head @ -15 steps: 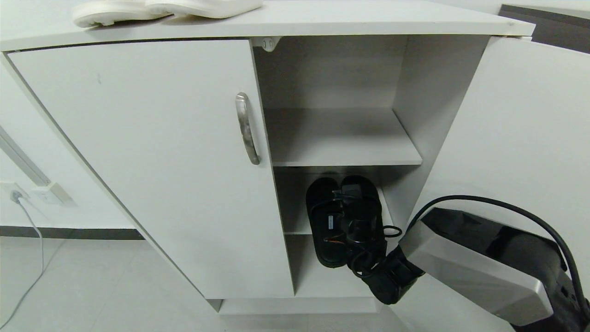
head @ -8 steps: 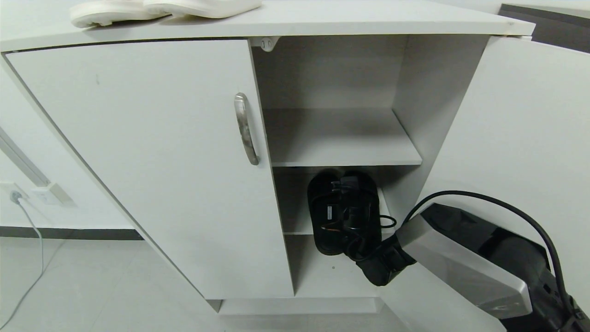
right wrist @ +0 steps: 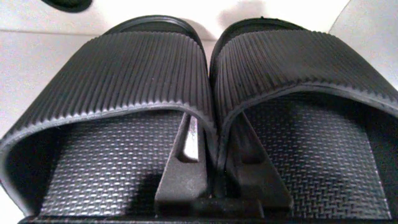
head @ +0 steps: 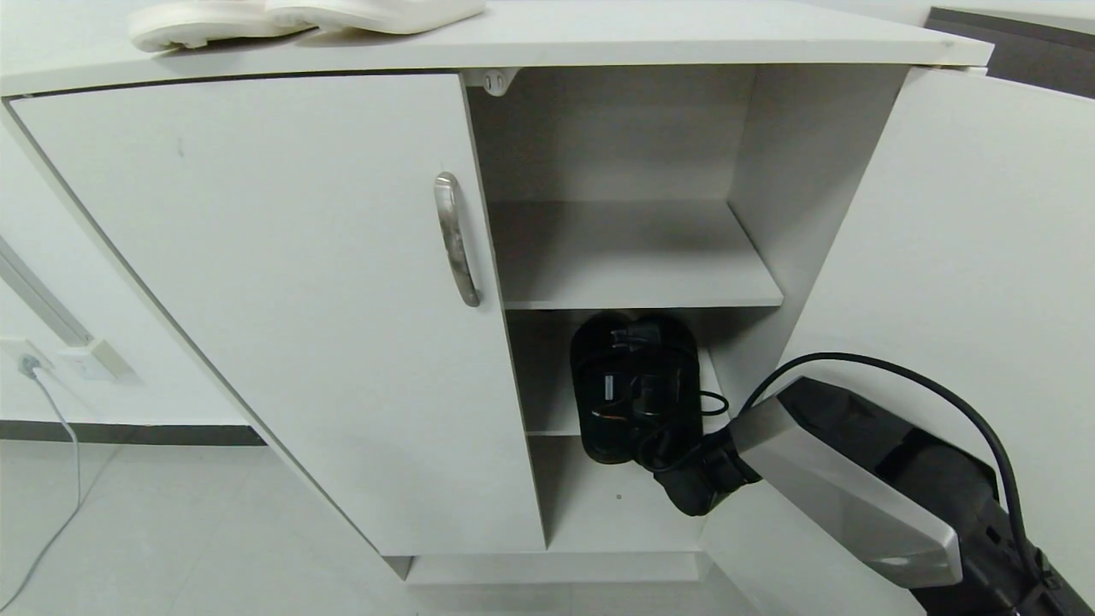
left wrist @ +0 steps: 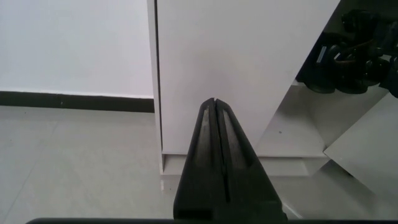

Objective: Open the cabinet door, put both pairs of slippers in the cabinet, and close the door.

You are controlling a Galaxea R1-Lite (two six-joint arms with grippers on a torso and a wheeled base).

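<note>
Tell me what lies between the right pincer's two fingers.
The adjoining inner strap edges of both black slippers, pinched together by the right pincer; the right wrist view shows this.

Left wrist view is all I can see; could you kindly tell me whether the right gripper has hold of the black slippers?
Observer: Yes, the right gripper is shut on the black slippers, pinching their inner sides together.
Operator: Thank you. Where do they sit?
Observer: Over the lower shelf, with their near ends past its front edge; I cannot tell whether they rest on it.
Operator: And the other pair?
Observer: The white slippers lie on the cabinet top, toward its left end.
</note>
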